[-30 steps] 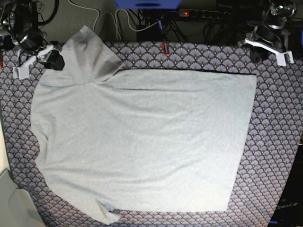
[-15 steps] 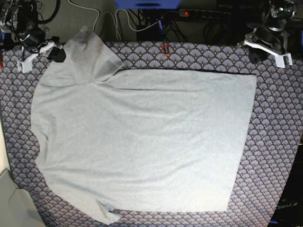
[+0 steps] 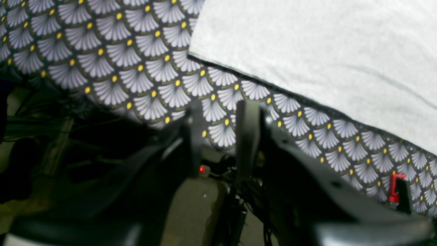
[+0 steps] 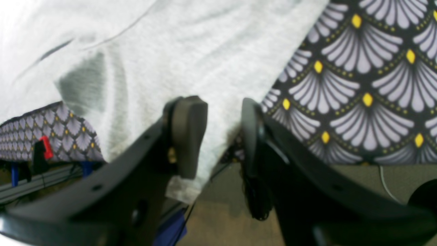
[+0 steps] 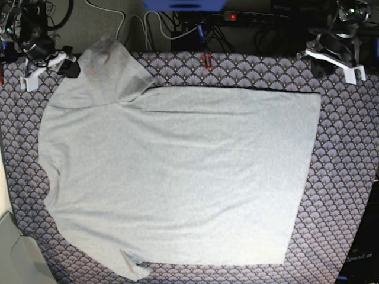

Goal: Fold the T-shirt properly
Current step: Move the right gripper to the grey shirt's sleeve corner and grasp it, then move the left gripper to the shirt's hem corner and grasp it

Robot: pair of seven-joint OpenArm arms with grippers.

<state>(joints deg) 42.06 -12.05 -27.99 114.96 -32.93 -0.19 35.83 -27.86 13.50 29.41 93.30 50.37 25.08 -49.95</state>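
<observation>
The light grey T-shirt (image 5: 177, 177) lies spread flat on the fan-patterned tablecloth (image 5: 349, 177), its plain side up. One sleeve (image 5: 112, 65) reaches over the back edge at the top left. My right gripper (image 5: 52, 70) hovers beside that sleeve. In the right wrist view the right gripper (image 4: 220, 136) is open above the sleeve cloth (image 4: 170, 51), gripping nothing. My left gripper (image 5: 334, 64) sits at the back right corner, off the shirt. The left wrist view shows the left gripper (image 3: 222, 136) with a narrow open gap over bare tablecloth, the shirt's hem corner (image 3: 324, 44) beyond it.
A red clip (image 5: 207, 60) holds the cloth at the table's back edge. Behind the table run cables and a power strip with a red light (image 5: 232, 16). A pale grey object (image 5: 15, 254) sits at the front left corner.
My right gripper has moved a little down and sideways, still over the sleeve. The left gripper barely shifted. The shirt lies as before.
</observation>
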